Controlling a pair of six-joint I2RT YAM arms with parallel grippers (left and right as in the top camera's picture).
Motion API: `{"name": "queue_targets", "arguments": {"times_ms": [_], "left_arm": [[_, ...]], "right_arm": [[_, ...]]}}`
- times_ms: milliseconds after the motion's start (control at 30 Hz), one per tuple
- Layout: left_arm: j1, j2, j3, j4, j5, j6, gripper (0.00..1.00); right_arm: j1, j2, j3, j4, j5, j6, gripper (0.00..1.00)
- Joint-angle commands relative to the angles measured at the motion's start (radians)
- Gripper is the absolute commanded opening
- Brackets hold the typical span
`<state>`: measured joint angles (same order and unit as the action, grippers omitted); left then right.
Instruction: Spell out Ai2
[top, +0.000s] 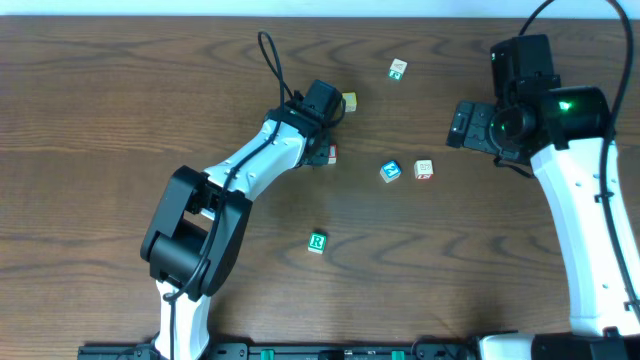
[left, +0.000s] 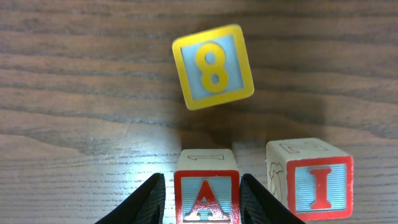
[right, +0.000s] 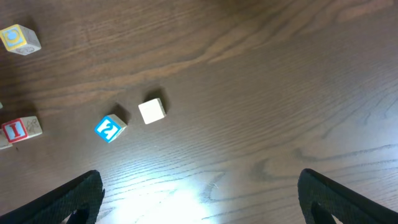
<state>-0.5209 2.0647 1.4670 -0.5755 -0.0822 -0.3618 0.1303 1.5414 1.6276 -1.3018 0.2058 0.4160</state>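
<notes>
— Whereabouts of the red-framed wooden A block (left: 206, 196)?
— Clamped between the black fingers (left: 148, 202) of the left gripper (left: 202, 198), letter facing the wrist camera, over the brown wooden table (top: 120, 100). Resting or lifted: cannot tell.
— Nearest neighbours?
— Just beside it, past one finger, red-framed wooden I block (left: 314, 186). Farther out, tilted yellow-framed 8 block (left: 213, 66), apart from both.
— And the 2?
— Blue wooden 2 block (top: 390, 171), mid-table, just beside a pale wooden block (top: 424, 168) with a reddish mark; well apart from the A. Green-framed R block (top: 317, 242) alone nearer the arm bases. Small green-marked block (top: 398, 69) toward the far edge.
— Right gripper (right: 199, 183)?
— Spread wide, grasping nothing, hovering high above the table, well to the right of the blue block.
</notes>
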Motion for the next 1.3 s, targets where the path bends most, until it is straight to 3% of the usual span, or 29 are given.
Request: {"name": "queue_targets", "arguments": {"times_ms": [0, 233, 533, 867, 967, 1067, 1267], "left_arm": [[0.011, -0.044, 0.027, -0.003, -0.006, 0.011, 0.41], [0.024, -0.147, 0.027, -0.014, -0.008, 0.019, 0.45], [0.034, -0.157, 0.011, -0.143, -0.156, -0.021, 0.41], [0.087, -0.155, -0.141, -0.011, -0.068, -0.023, 0.36], [0.089, -0.155, -0.16, 0.016, -0.045, -0.023, 0.23], [0.089, -0.155, -0.182, 0.044, -0.018, -0.022, 0.29], [0.089, -0.155, -0.19, 0.058, 0.005, -0.024, 0.3]], "right_arm": [[-0.006, -0.018, 0.0, -0.001, 0.008, -0.01, 0.99], [-0.006, -0.018, 0.0, -0.001, 0.007, -0.01, 0.99], [-0.006, -0.018, 0.0, -0.005, 0.007, -0.01, 0.99], [-0.006, -0.018, 0.0, -0.023, 0.007, -0.01, 0.99], [-0.006, -0.018, 0.0, -0.023, 0.007, -0.01, 0.99], [-0.006, -0.018, 0.0, -0.023, 0.007, -0.01, 0.99], [-0.006, -0.018, 0.0, -0.023, 0.007, -0.01, 0.99]]}}
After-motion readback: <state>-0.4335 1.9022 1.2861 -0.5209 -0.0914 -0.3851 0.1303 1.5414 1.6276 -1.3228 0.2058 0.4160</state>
